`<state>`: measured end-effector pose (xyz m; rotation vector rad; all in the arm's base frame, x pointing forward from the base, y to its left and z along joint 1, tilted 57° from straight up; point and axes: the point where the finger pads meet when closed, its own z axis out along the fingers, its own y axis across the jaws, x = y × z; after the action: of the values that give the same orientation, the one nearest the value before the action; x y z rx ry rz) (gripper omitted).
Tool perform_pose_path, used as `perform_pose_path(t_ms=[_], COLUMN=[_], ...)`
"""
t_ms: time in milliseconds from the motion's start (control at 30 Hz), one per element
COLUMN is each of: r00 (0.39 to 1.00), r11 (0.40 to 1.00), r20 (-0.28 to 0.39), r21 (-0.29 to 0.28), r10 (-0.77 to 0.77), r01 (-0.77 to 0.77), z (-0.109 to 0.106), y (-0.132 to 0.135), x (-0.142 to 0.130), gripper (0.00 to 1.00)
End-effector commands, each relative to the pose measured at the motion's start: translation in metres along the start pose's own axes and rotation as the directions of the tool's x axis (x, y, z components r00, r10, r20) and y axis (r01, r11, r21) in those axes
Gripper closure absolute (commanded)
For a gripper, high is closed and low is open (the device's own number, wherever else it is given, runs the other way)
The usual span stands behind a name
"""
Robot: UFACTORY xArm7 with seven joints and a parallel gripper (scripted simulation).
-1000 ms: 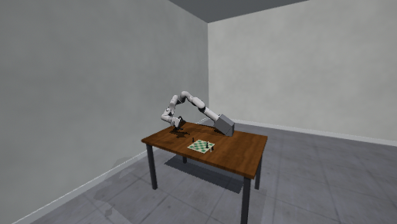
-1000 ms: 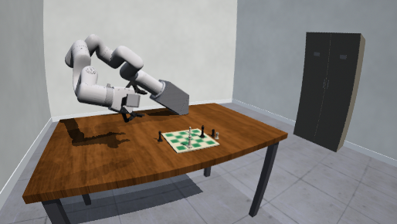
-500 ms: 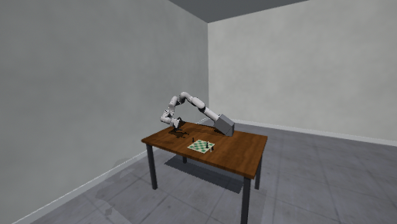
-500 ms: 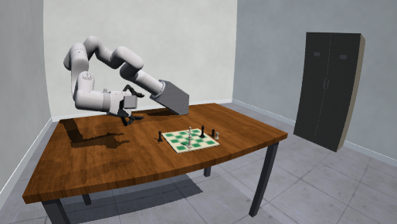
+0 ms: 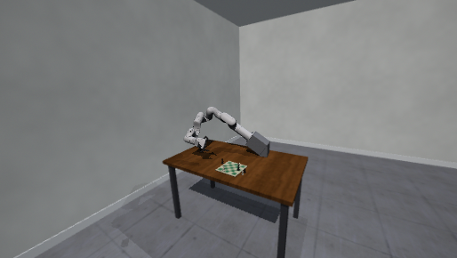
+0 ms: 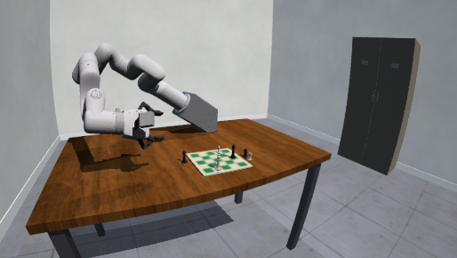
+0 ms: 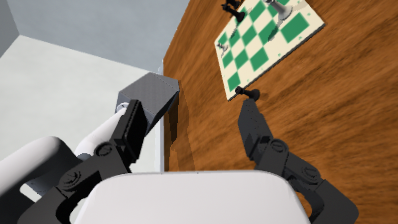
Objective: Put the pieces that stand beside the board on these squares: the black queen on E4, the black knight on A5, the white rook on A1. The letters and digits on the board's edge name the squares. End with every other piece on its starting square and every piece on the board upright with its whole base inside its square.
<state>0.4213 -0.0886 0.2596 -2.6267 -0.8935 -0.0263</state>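
Observation:
The green-and-white chessboard point(image 5: 228, 169) point(image 6: 201, 157) point(image 7: 250, 56) lies on the wooden table point(image 5: 276, 173) point(image 6: 111, 187) point(image 7: 325, 100). One small black piece point(image 6: 184, 157) point(image 7: 248, 92) stands off the board's left edge. A short black piece point(image 6: 244, 153) and a white rook point(image 6: 250, 156) stand off its right edge. Two white pieces point(image 6: 218, 152) point(image 6: 218, 165) and a taller black piece point(image 6: 233, 151) stand on the board. My gripper point(image 5: 205, 144) point(image 6: 161, 125) point(image 7: 192, 111) is open and empty. It hangs low over the table, behind and left of the board, fingers pointing sideways toward it.
The arm's grey base box point(image 5: 260, 143) point(image 6: 200, 113) point(image 7: 150, 95) sits on the table's back edge, well to the right of my gripper. A black cabinet point(image 6: 378, 102) stands by the far wall, away from the table.

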Motion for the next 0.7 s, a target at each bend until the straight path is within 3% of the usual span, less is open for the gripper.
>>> perform_pose_path(t_ms=[0, 167, 233, 667], r00=[1.0, 1.0, 0.992, 0.992], r11=[1.0, 1.0, 0.992, 0.992], r20=[-0.002, -0.002, -0.039, -0.039], r21=[0.003, 0.003, 0.032, 0.032], r10=[-0.016, -0.016, -0.12, -0.12], r01=[0.016, 0.016, 0.122, 0.122], z=[-0.001, -0.001, -0.009, -0.009], y=[-0.001, -0.001, 0.01, 0.01], x=[0.002, 0.002, -0.003, -0.003], gripper=[0.0, 0.0, 0.0, 0.0])
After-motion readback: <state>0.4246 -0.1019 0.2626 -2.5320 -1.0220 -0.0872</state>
